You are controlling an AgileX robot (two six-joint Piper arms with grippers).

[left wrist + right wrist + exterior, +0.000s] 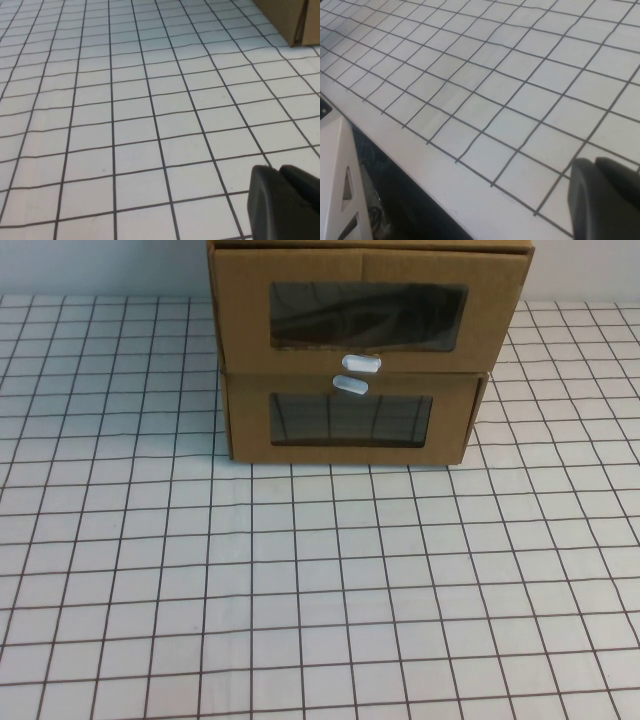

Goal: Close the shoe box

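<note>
Bare gridded tabletop point(330, 600) lies nearest, both pincers low over it well short of the boxes, left pincer point(285, 200) and right pincer point(605, 195) with grip I cannot tell; the shoe box point(370, 310), stacked on the lower box point(350, 420), might slide if shoved off-centre

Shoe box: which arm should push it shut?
Left, probably. The left gripper hangs over the table with the lower box in its view; the shoe box sits on that. The right gripper hangs by the table's edge, seeing no box.
</note>
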